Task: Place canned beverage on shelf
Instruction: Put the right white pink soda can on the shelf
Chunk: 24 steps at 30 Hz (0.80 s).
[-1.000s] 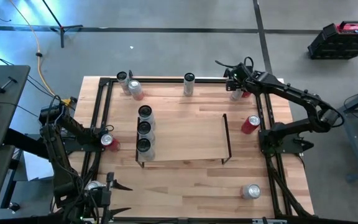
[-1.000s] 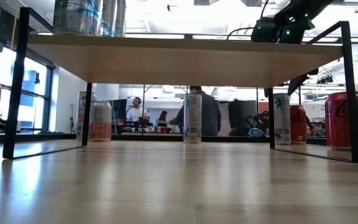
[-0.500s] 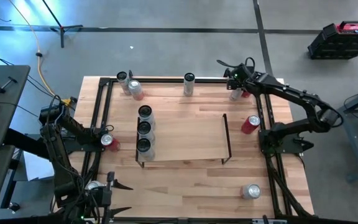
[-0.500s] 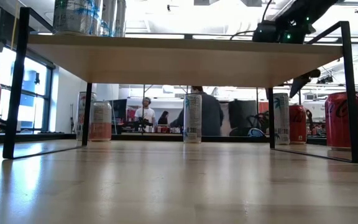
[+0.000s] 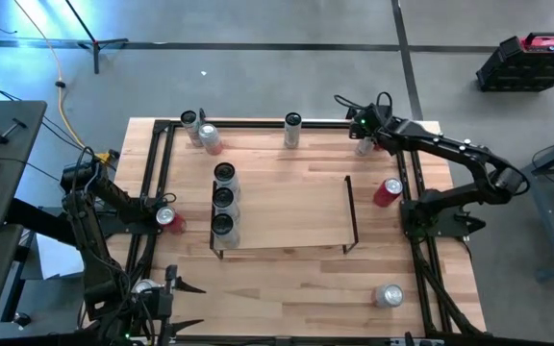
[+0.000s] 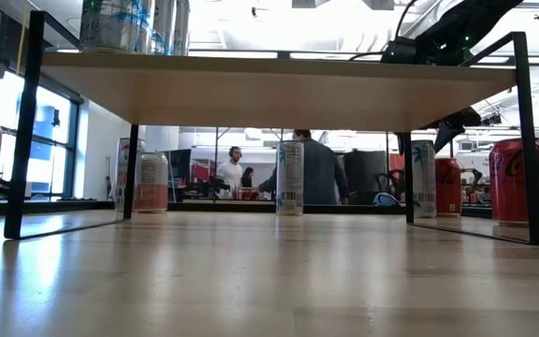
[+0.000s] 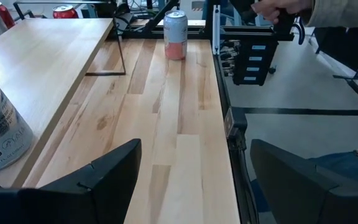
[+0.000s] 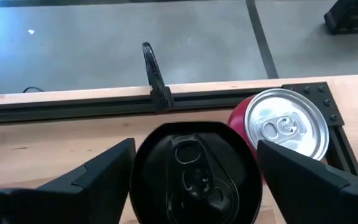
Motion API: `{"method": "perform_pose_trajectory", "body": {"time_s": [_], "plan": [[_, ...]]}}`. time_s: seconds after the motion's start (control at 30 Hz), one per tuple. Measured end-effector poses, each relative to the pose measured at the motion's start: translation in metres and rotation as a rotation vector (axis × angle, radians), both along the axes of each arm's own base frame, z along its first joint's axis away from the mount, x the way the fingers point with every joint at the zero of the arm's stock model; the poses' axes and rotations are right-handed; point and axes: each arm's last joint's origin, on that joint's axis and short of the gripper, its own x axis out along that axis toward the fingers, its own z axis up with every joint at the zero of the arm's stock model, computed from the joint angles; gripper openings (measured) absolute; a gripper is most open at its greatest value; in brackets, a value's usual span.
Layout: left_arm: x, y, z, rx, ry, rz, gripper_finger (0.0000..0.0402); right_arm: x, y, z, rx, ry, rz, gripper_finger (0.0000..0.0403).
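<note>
High view: right gripper (image 5: pixel 362 135) sits at the table's far right corner, over a black-topped can (image 5: pixel 365 145) with a red can (image 5: pixel 380 144) touching it. The shelf (image 5: pixel 287 211), a flat light-wood board on thin black wire frames, lies well clear of those jaws and carries three cylindrical cans (image 5: pixel 223 198) in a row at its left end. Left gripper (image 5: pixel 176 303) waits at the near left edge.

Low view: board underside smooth, tabletop (image 6: pixel 251 281) glossy planks; people stand in the room behind.

Left wrist: jaws apart, nothing between them; pink can (image 7: pixel 175 35) far ahead on the planks.

Right wrist: jaws apart, the black lid centred between them, not clamped; the red can's silver lid (image 8: pixel 283 127) just beside one finger.
</note>
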Motion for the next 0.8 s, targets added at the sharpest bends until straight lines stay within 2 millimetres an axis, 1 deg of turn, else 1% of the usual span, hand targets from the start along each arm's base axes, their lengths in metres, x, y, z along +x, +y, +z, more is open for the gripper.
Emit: {"method": "perform_pose_trajectory", "body": {"time_s": [0.23,0.3,0.43,0.63,0.8], "plan": [[0.000,0.000,0.000,-0.007,0.000,0.003,0.0291,0.003,0.003,0.000,-0.013,0.014,0.016,0.0256],[0.000,0.000,0.000,-0.007,0.000,0.003,0.0291,0.004,0.004,0.000,-0.015,0.016,0.023,0.0245],[0.000,0.000,0.000,-0.008,0.000,0.003,0.0291,0.008,0.008,0.000,-0.015,0.017,0.041,0.0244],[0.000,-0.002,0.011,0.021,-0.011,-0.024,0.0291,0.014,0.019,0.003,-0.007,0.007,0.112,0.0247],[-0.001,0.002,0.017,0.021,-0.014,-0.028,0.0291,0.018,0.038,0.018,-0.021,-0.047,0.235,0.0247]]}}
